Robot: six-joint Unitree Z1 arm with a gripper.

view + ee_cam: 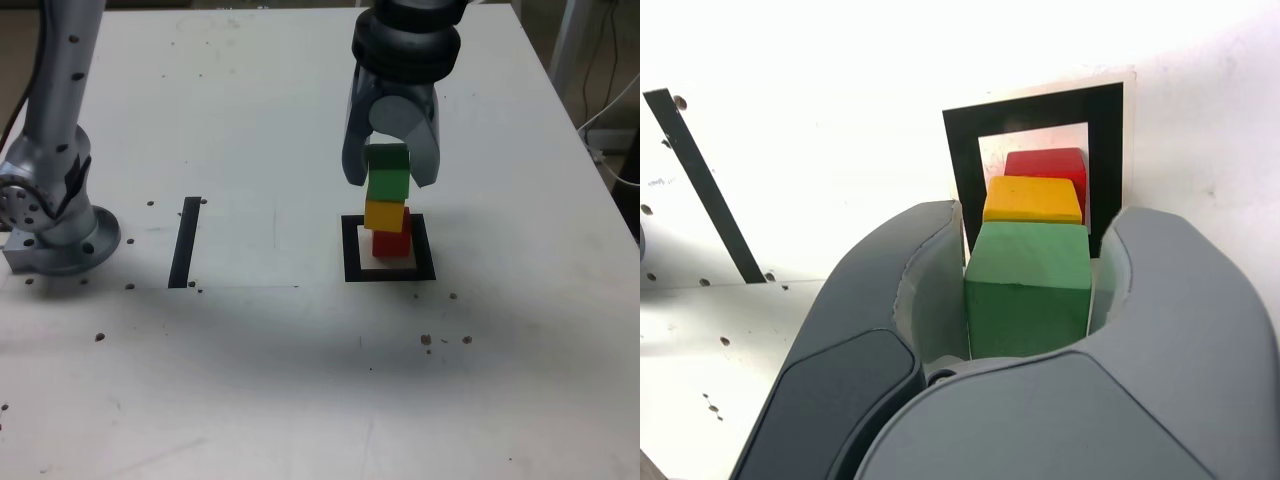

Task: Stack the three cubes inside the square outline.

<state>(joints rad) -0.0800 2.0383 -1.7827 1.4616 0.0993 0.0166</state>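
Observation:
Three cubes stand stacked inside the square outline point(350, 250) point(965, 160): the red cube point(391, 243) point(1045, 162) at the bottom, the yellow cube point(385, 214) point(1032, 200) on it, the green cube point(388, 172) point(1028, 285) on top. My gripper point(389, 182) point(1040, 220) hangs straight over the stack with one finger on each side of the green cube. In the wrist view a thin gap shows between each jaw and the cube, so the jaws are slightly open. The stack leans a little out of line, but each cube rests on the one below.
A straight black strip point(186, 242) point(700, 180) lies on the white table at the exterior view's left of the outline. The arm's grey base point(55, 230) stands at the far left. Small dark specks dot the table, and cables point(610, 110) hang beyond its right edge.

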